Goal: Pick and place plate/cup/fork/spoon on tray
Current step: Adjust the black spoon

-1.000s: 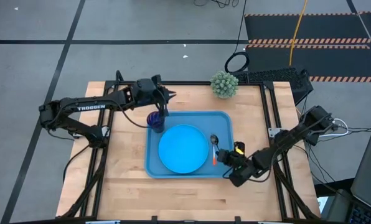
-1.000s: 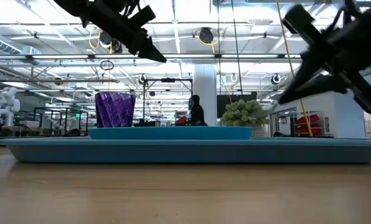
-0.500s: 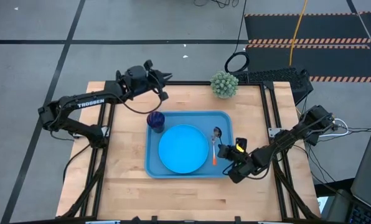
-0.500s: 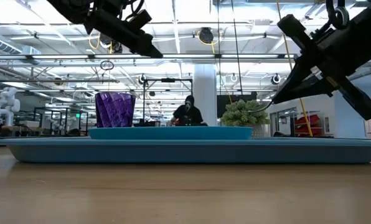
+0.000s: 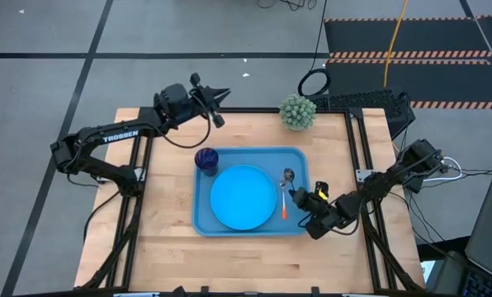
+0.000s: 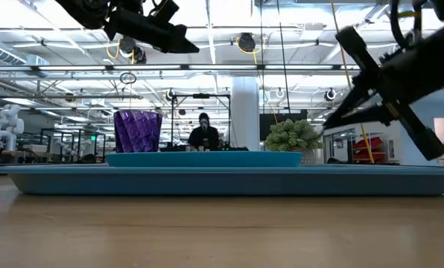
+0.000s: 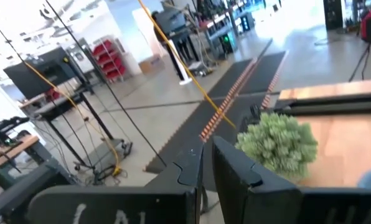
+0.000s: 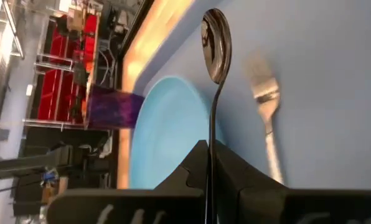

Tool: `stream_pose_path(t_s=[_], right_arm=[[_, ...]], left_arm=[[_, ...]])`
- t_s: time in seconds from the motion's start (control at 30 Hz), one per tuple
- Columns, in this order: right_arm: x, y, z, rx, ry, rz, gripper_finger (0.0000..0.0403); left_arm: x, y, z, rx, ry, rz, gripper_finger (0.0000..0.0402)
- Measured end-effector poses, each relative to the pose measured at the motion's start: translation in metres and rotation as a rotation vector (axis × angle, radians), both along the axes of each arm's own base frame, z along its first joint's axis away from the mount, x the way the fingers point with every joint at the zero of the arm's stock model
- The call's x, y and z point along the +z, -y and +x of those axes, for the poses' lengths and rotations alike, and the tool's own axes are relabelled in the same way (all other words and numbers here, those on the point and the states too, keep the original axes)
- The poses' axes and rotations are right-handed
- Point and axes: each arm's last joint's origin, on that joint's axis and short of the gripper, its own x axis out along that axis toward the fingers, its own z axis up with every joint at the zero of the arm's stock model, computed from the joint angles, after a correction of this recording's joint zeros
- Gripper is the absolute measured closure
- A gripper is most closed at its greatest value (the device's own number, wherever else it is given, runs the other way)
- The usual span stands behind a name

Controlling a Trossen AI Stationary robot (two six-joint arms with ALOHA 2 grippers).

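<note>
The right end effector (image 5: 303, 198) is at the right edge of the tray (image 5: 221, 228) and pinches the handle of the spoon (image 8: 214, 37), whose bowl hangs over the tray floor beside the fork (image 8: 265, 102), right of the plate (image 5: 243, 196). To finish well, lower it flat, then spread the fingers, not touching the fork. The cup (image 5: 205, 158) stands in the far left corner. The left end effector (image 5: 218, 106), pressed together, waits above the far left of the surface (image 5: 167, 239).

We can read just one word: "TROSSEN", in white capitals along the forearm of the left arm (image 5: 118, 135), well to the left of the tray (image 5: 203, 216) in the high view. We find no other legible text, number or sign.
</note>
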Motion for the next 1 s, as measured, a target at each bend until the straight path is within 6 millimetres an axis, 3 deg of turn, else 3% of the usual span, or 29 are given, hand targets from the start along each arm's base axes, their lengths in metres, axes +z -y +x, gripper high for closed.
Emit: stream_pose_path(t_s=[0.33,0.6,1.0], right_arm=[[0.002,0.012,0.005,-0.126,0.128,-0.031,0.0403],[-0.003,0.003,0.0,0.033,-0.075,0.07,0.0403],[-0.001,-0.006,-0.003,0.104,-0.094,0.074,0.0403]], left_arm=[[0.006,0.0,0.0,0.001,0.052,0.03,0.0364],[0.003,0.0,0.0,0.001,0.024,0.012,0.0364],[0.001,0.0,0.0,0.003,0.007,-0.001,0.0364]])
